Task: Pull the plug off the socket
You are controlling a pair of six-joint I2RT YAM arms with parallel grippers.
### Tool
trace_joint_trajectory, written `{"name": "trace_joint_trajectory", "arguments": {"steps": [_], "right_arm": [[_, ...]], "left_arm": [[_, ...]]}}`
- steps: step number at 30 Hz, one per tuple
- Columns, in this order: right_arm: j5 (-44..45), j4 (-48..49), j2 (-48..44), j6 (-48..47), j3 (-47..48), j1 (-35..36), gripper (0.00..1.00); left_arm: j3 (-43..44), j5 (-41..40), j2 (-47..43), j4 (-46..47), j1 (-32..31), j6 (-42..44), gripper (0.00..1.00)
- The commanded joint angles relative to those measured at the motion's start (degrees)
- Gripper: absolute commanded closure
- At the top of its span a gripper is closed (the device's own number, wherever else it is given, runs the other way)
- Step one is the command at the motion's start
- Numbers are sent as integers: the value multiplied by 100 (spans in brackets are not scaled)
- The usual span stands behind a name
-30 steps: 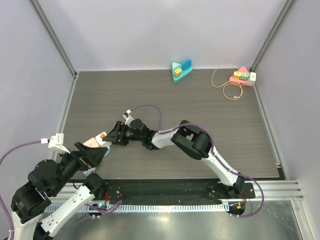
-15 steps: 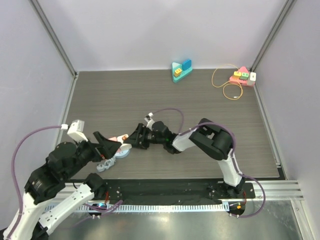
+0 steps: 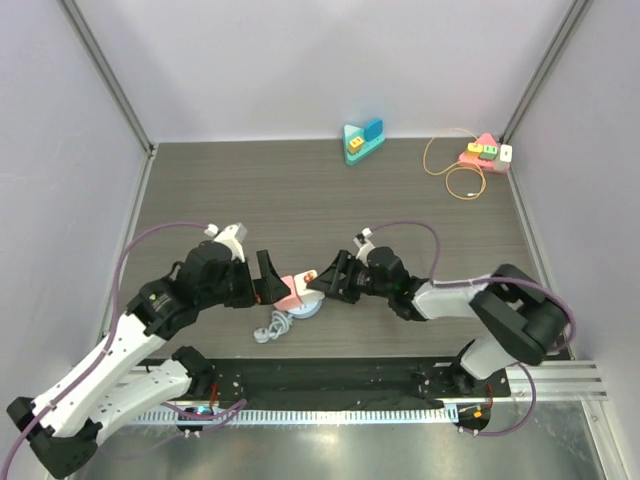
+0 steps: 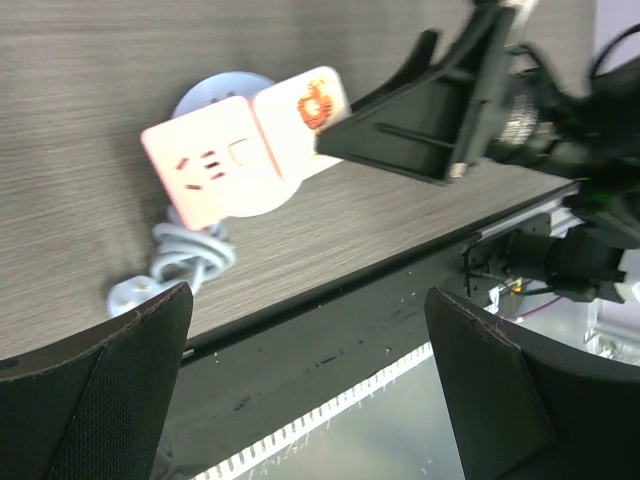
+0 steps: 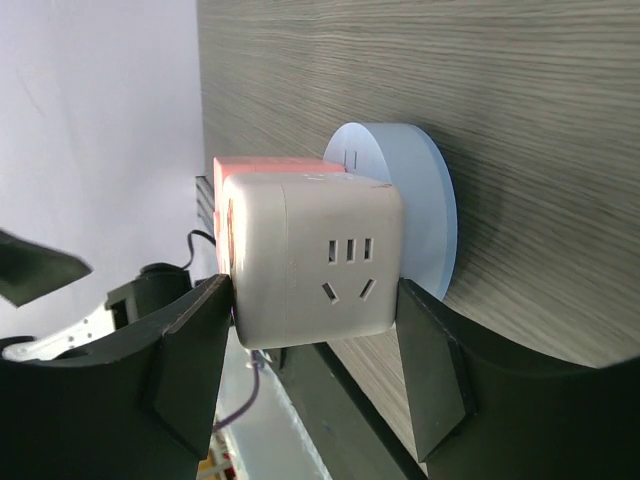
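Note:
A white cube [image 5: 315, 265] with socket holes is joined to a pink cube [image 4: 205, 170] that also has slots. Both sit over a pale blue round disc [image 5: 425, 200] at the table's near middle [image 3: 298, 296]. My right gripper [image 5: 312, 305] is shut on the white cube, one finger on each side. In the top view it [image 3: 327, 281] comes in from the right. My left gripper [image 4: 310, 380] is wide open and empty, just left of the pink cube [image 3: 268, 285]. A coiled grey cable [image 4: 185, 262] lies beside the disc; where it ends is unclear.
A teal triangular block [image 3: 361, 142] stands at the back middle. A pink block with an orange cable loop [image 3: 470, 165] is at the back right. The table's near edge and black rail [image 3: 330, 385] run just below the disc.
The right gripper has carried the joined cubes to the right along the table's near part. The left arm has swung right and forward, and its open gripper now sits beside the pink cube.

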Motion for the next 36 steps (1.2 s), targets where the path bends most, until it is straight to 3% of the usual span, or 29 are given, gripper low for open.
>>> {"name": "trace_joint_trajectory", "arguments": {"steps": [1, 5, 10, 16, 20, 23, 25, 30, 32, 36], "right_arm": [[-17, -770, -924, -759, -83, -231, 94], [-340, -1885, -1314, -1356, -83, -706, 90], [-1229, -1810, -963, -1446, -127, -1427, 87], [-1704, -1870, -524, -1770, 5, -1778, 82], [-1854, -2343, -129, -2104, 442, -1937, 77], [-1863, -2547, 197, -2281, 751, -1963, 68], [-1924, -2530, 338, -2289, 918, -1963, 56], [-1881, -2661, 400, -2351, 1200, -1990, 16], [-1758, -2898, 321, -2430, 1305, -2016, 8], [-1477, -3294, -56, -2606, 1288, -2060, 7]], "left_arm": [[-137, 433, 216, 644, -3, 176, 1], [-339, 477, 419, 908, -3, 168, 1], [-743, 521, 489, 1557, -3, 71, 0], [-1043, 1540, 1102, 2481, -3, -342, 0], [-807, 1147, 1367, 2122, -3, -114, 0], [-464, 549, 1561, 1578, -3, 150, 0], [-340, 381, 1745, 1357, -3, 317, 0], [-243, 214, 1939, 1304, -3, 466, 0], [-261, 187, 1992, 1313, -3, 554, 0], [-322, 117, 2018, 1365, -29, 747, 0]]}}
